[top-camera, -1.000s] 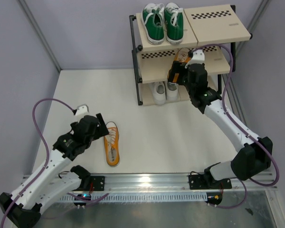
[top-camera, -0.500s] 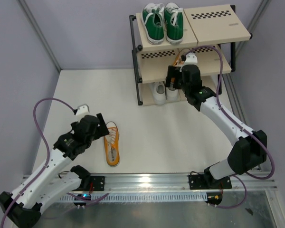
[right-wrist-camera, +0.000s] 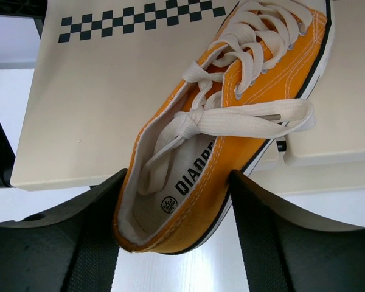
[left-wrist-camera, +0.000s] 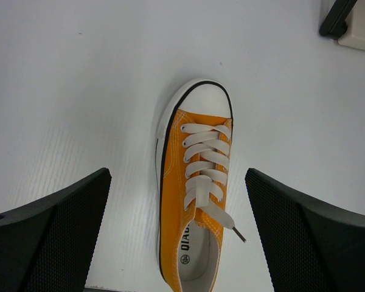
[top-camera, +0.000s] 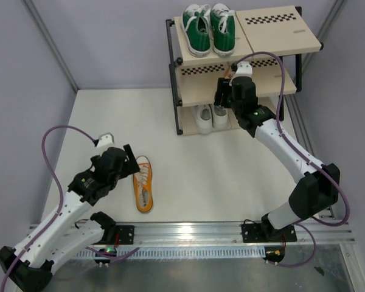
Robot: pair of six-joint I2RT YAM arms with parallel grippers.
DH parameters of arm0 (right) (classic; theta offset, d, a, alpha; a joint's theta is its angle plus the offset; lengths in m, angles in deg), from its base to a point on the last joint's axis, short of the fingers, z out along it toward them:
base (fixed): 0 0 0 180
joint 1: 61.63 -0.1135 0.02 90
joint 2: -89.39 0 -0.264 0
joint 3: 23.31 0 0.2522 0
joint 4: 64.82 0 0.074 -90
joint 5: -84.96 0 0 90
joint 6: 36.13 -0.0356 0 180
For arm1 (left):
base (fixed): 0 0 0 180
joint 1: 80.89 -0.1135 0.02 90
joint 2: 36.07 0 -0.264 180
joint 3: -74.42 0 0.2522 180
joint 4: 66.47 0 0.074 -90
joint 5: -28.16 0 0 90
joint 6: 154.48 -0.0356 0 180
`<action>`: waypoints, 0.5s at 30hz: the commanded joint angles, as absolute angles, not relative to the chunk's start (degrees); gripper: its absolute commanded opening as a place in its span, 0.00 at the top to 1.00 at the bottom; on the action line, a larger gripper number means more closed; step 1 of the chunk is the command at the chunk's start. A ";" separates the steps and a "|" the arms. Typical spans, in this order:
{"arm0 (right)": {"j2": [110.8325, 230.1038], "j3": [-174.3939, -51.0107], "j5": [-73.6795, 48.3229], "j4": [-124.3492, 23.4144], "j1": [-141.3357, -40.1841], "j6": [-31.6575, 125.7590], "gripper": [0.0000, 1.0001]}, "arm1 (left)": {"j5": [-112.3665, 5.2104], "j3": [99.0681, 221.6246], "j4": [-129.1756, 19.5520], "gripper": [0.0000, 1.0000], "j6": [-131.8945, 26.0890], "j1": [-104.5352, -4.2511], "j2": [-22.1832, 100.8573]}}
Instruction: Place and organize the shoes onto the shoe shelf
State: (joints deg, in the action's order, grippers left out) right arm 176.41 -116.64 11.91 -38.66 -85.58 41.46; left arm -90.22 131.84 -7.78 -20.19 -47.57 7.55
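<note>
R gripper [right-wrist-camera: 177, 176] is closed on the heel of the orange sneaker [right-wrist-camera: 231, 121]: both pads look pressed to its sides. Toe and midfoot lie on the shoe shelf [top-camera: 280, 36], mid tier, near the checkered strip [right-wrist-camera: 140, 18]; the heel overhangs the shelf's front edge.

L gripper [left-wrist-camera: 177, 173] stands wide open w/ nothing in it, above the second orange sneaker [left-wrist-camera: 194, 201]. That one lies well in front of the shelf, off to its left, toe toward it.

Green sneakers [top-camera: 208, 27] are on the shelf's top tier, white sneakers [top-camera: 208, 117] on its btm tier.

Handling, as we judge it: light, canvas upper soft, heel collar will cave if squeezed. Rubber sole and toe cap are stiffer, so we'd pinch low across the sole sidewalls at heel or midfoot. Loose lace ends could snag on the shelf frame.

Writing: insole print starts "QIAO" on both orange shoes, w/ a small round logo beside it. We can't read the rest.
</note>
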 commanded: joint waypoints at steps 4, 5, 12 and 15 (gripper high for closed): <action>178.51 -118.11 12.02 -40.60 -85.36 46.74 0.49 | -90.58 132.30 -9.56 0.04 -21.41 -47.85 7.00; 178.42 -117.49 11.49 -41.39 -85.36 47.79 0.55 | -90.67 132.30 -9.47 0.04 -21.33 -47.85 6.74; 177.80 -115.64 2.54 -43.51 -85.45 60.27 0.74 | -90.58 132.12 -9.64 0.04 -21.33 -47.85 6.47; 177.89 -115.12 -2.66 -43.24 -85.45 63.97 0.75 | -90.40 132.21 -9.99 0.04 -21.42 -47.85 6.64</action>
State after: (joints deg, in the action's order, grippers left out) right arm 176.76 -116.33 4.79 -42.24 -85.42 56.83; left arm -90.22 131.84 -8.17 -21.02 -47.57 6.98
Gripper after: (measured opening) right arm 0.591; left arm 0.960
